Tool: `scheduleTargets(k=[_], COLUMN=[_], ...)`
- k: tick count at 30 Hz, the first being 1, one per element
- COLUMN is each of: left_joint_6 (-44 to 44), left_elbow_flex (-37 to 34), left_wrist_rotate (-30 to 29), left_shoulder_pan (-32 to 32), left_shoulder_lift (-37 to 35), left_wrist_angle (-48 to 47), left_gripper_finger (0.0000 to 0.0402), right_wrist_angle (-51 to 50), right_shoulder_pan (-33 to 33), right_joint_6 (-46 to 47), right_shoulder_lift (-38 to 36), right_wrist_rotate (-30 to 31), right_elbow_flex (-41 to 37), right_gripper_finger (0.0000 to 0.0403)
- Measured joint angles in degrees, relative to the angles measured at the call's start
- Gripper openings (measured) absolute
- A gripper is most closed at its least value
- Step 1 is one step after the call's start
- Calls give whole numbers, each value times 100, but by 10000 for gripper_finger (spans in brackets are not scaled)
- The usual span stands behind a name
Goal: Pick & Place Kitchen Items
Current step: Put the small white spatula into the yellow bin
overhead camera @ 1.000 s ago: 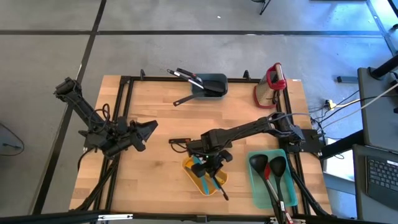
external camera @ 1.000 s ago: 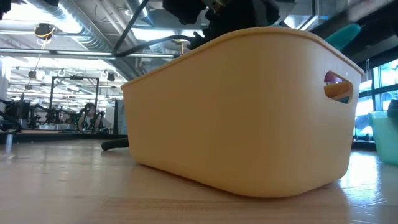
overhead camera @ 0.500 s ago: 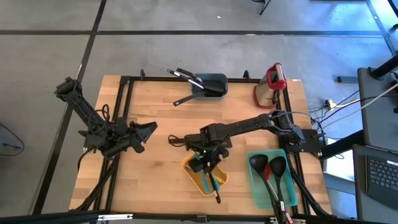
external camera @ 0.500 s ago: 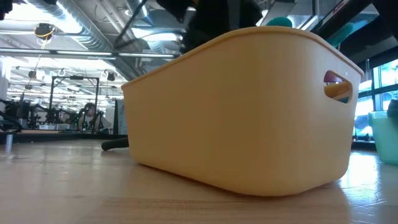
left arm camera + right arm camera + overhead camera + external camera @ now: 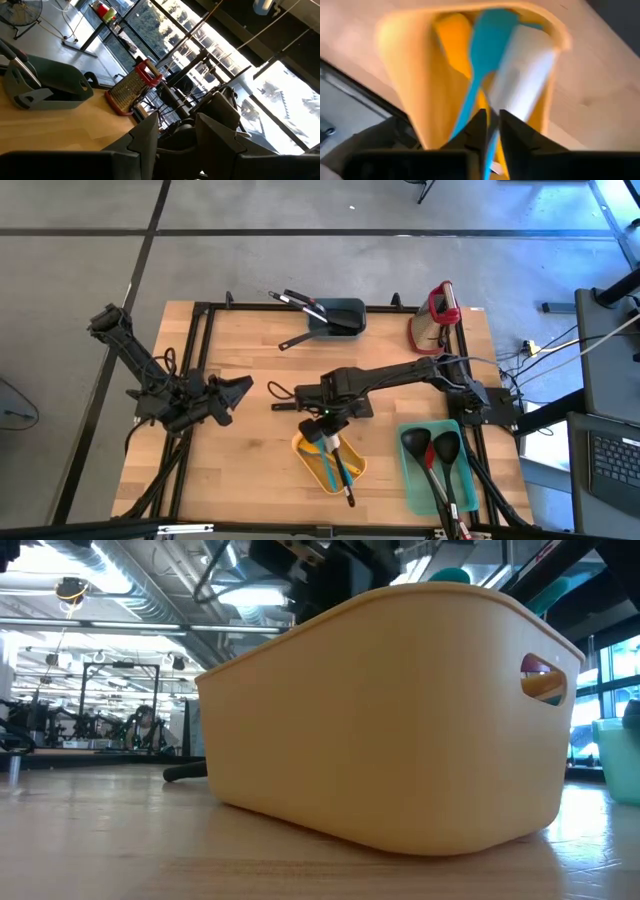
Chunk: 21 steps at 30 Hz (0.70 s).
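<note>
Teal and white long-handled spatulas (image 5: pixel 337 463) are lying in the yellow plastic bin (image 5: pixel 311 464), right under the right gripper (image 5: pixel 322 427), whose fingers are nearly closed on nothing. The left gripper (image 5: pixel 238 389) is parked half-open well apart.

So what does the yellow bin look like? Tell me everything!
The yellow bin looks like smooth plastic, a tapered tub with rounded corners, a rolled rim and a handle slot in one end. It sits upright on the wooden table near the front edge. Teal, white and orange spatulas lie inside, handles poking out. The right tool hovers just over it.
</note>
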Motion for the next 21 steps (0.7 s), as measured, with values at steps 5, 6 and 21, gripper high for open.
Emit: scheduleTargets(k=[5, 6, 21], left_joint_6=[4, 4, 7], left_elbow_flex=[0, 0, 0], left_wrist_rotate=[19, 19, -1], left_shoulder_pan=[-81, -88, -107], left_shoulder_lift=[1, 0, 1], left_wrist_angle=[0, 0, 0], left_gripper_finger=[127, 127, 127], right_wrist_angle=[-326, -315, -88], right_shoulder_pan=[9, 9, 16], right_joint_6=[-28, -29, -18], right_shoulder_lift=[0, 0, 28], right_wrist_rotate=[85, 84, 674], right_elbow_flex=[0, 0, -145], right_gripper_finger=[12, 10, 7])
